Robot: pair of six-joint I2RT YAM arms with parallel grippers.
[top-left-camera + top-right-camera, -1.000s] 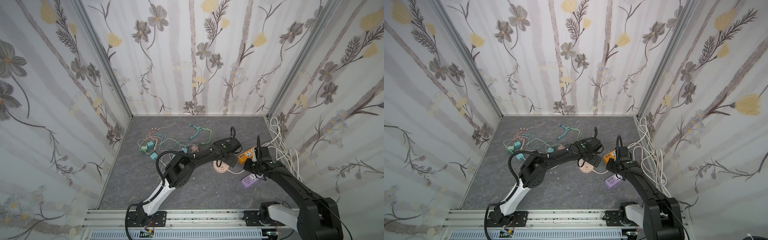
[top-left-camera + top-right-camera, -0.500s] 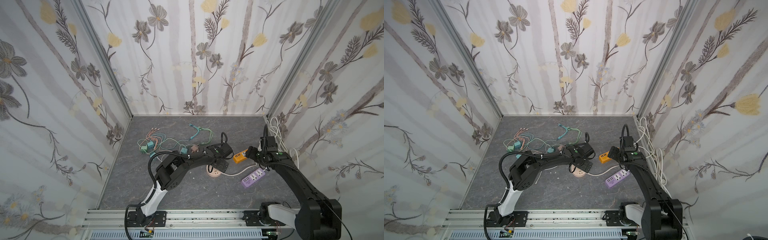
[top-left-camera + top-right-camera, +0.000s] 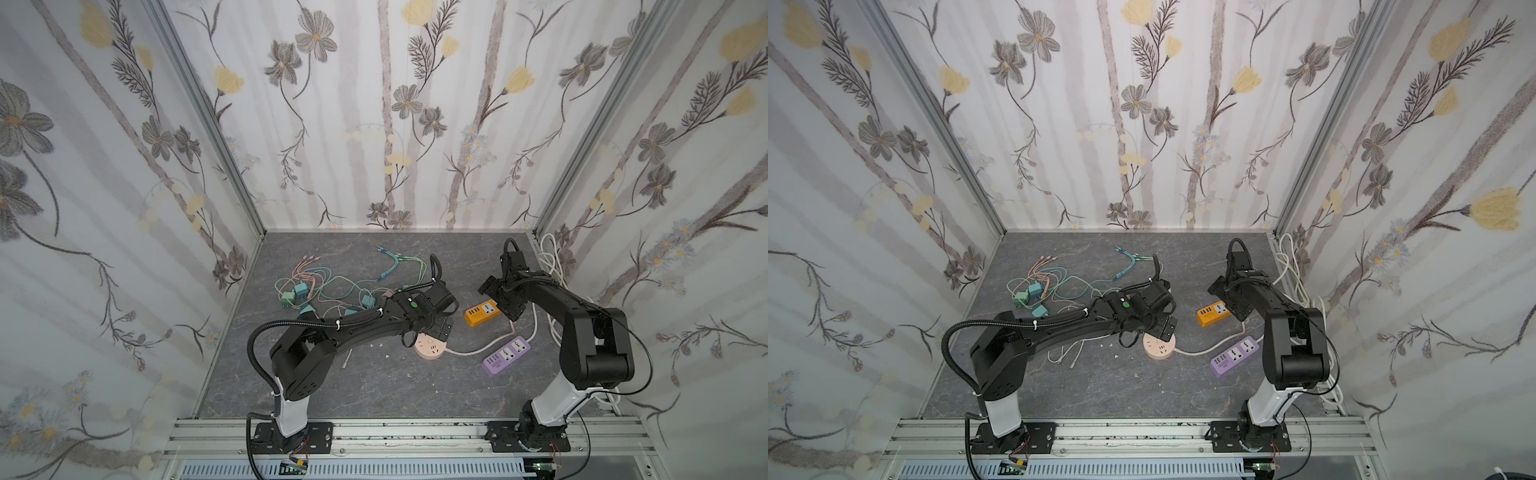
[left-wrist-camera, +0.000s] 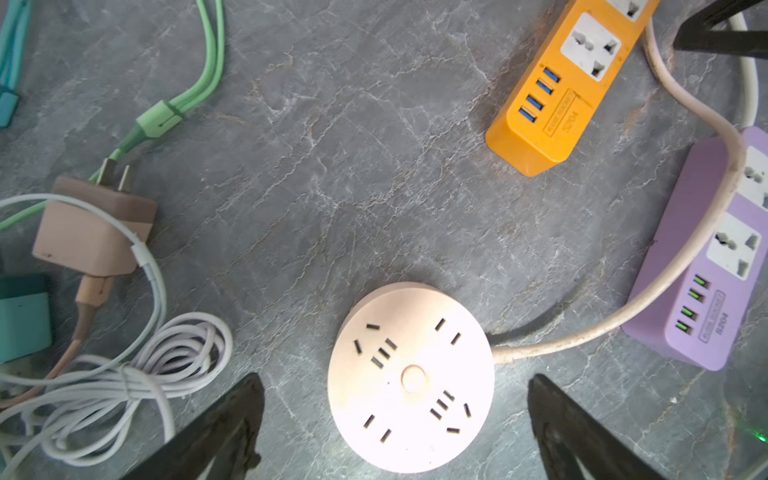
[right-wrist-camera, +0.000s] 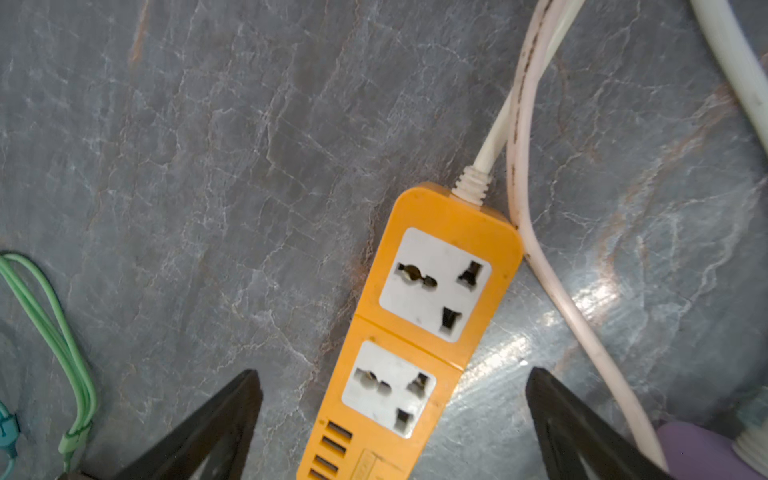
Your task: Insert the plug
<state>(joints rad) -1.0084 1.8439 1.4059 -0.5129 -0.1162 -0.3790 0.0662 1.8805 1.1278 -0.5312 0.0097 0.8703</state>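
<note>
A beige-pink plug (image 4: 95,232) with two prongs lies on the grey table among cables, with no gripper on it. My left gripper (image 4: 395,379) (image 3: 440,324) hangs open over a round pink socket (image 4: 411,378) (image 3: 431,347), its fingers standing wide to either side. An orange power strip (image 5: 419,332) (image 3: 484,313) lies flat with its sockets free. My right gripper (image 5: 392,374) (image 3: 498,299) is open above the strip, touching nothing. In both top views the two grippers are near the middle of the table (image 3: 1121,386).
A purple power strip (image 3: 507,351) (image 4: 706,266) lies right of the round socket, whose white cord (image 4: 623,316) crosses it. Teal adapters (image 3: 293,293) and thin green and pink cables (image 3: 328,286) lie tangled at the left. White cords (image 3: 552,282) are piled along the right wall.
My right gripper has opened, let go of a white cord and drawn back from it. The left arm has pulled back to the left and the round socket has shifted slightly.
</note>
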